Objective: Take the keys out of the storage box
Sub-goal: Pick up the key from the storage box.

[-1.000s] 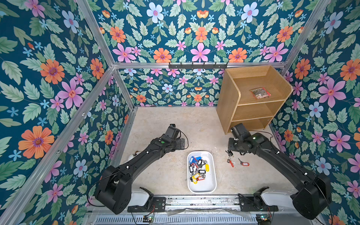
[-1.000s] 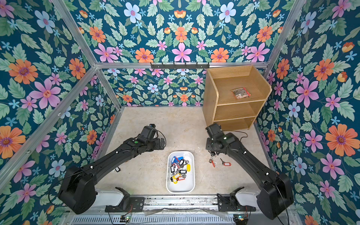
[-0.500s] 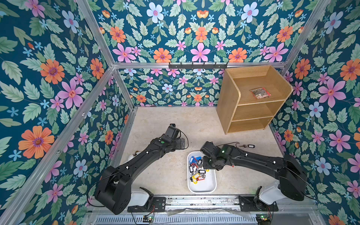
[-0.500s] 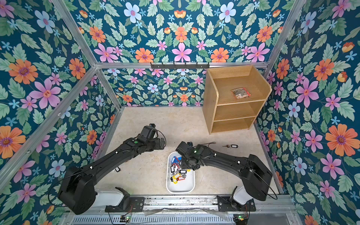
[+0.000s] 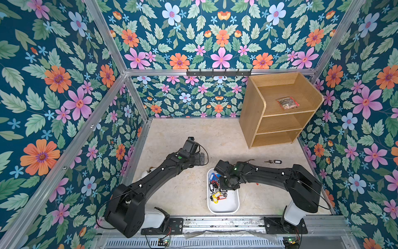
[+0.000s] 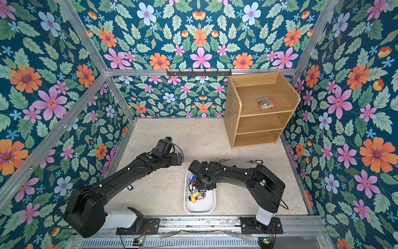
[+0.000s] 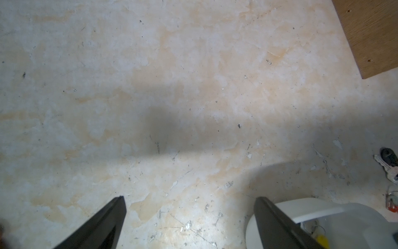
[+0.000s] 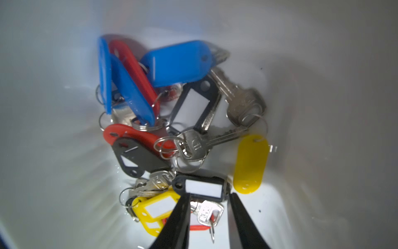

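The storage box (image 5: 228, 205) (image 6: 200, 208) is a shallow white tray at the table's front middle. The keys (image 5: 216, 190) (image 6: 195, 195) (image 8: 172, 120) lie heaped in its far half, silver with red, blue, yellow and black tags. My right gripper (image 5: 224, 190) (image 6: 202, 189) (image 8: 210, 194) reaches down into the heap. Its jaws stand narrow but open around a silver key head, tips at a black tag. My left gripper (image 5: 201, 159) (image 6: 178, 158) (image 7: 190, 198) hovers open and empty over bare table, just past the box's far left corner (image 7: 312, 210).
A black-tagged key (image 5: 273, 161) (image 6: 256, 161) (image 7: 388, 158) lies on the table right of the box, and a red-tagged one (image 7: 393, 204) lies nearer it. A wooden shelf unit (image 5: 277, 122) at the back right holds a clear packet (image 5: 287, 103). Patterned walls close in the table.
My right arm has swung from the table's right side over to the box and come down into the key heap, its jaws narrowing. The left arm has not moved.
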